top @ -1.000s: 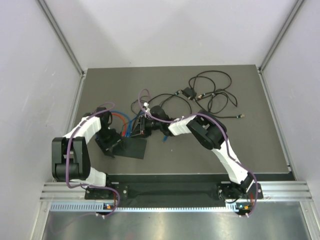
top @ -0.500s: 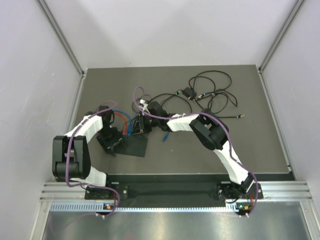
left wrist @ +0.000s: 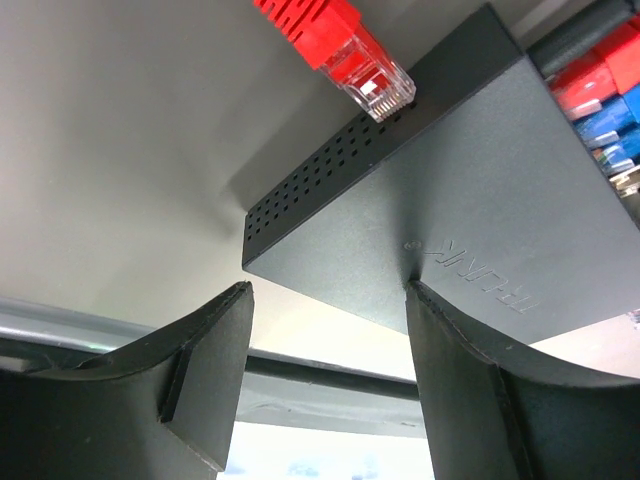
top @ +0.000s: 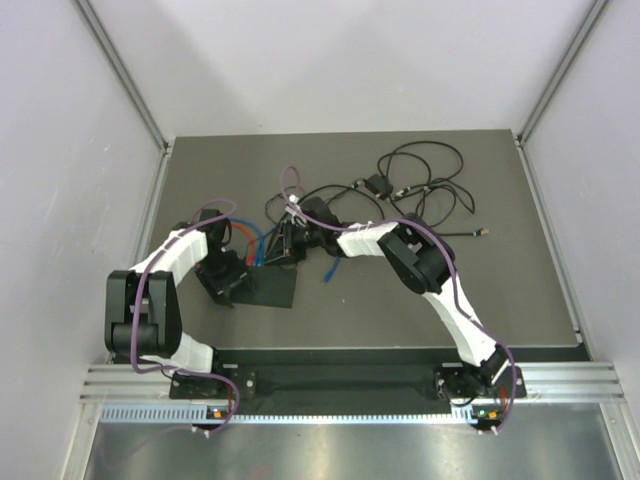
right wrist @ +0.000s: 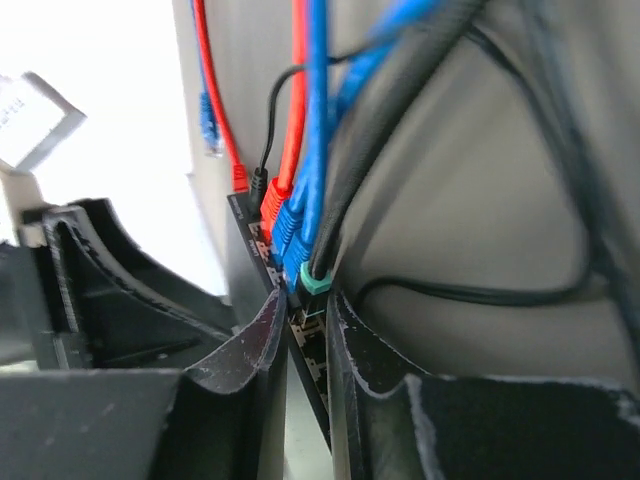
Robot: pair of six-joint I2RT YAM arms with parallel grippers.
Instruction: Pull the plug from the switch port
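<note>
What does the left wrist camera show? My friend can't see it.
A flat black switch box pokes its corner between the two dark fingers of the open left gripper. A loose red plug rests by its holed side, and more red and blue plugs show at the top right.

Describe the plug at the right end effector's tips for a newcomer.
On the table, find the flat black switch left of centre. Cables plug into its far edge; the plug is the teal-booted one on a thick dark cable, beside blue plugs and red plugs.
</note>
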